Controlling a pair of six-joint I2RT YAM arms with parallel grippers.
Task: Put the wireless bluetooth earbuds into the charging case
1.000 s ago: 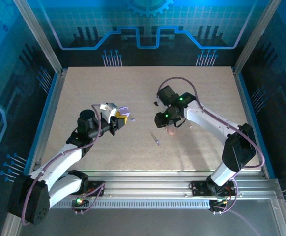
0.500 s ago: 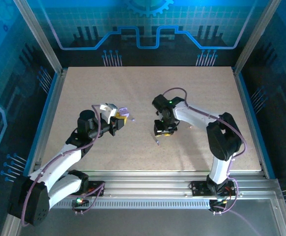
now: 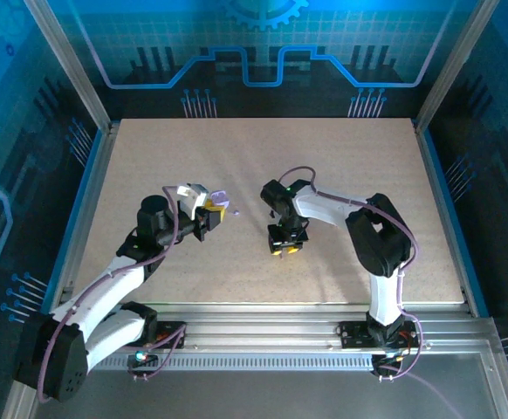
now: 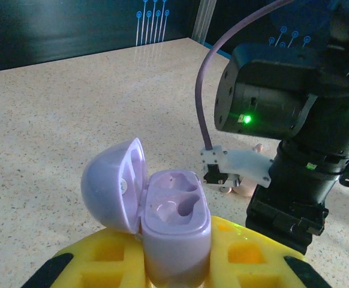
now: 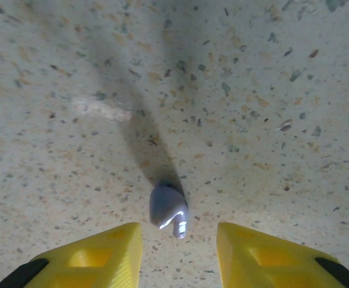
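From the top, the open charging case [image 3: 221, 202] is pinched by the left gripper [image 3: 210, 212]. The right gripper [image 3: 284, 248] is pointed down at the table [image 3: 350, 157] near the middle.

In the left wrist view, the case is seen squeezed between yellow fingers [image 4: 96, 261].

In the right wrist view, one earbud [image 5: 168, 209] is seen lying between spread fingers, untouched.

White arms [image 3: 106, 288], black joints [image 3: 154, 214], purple cables [image 4: 199, 108], yellow tool fingers [image 5: 96, 252]
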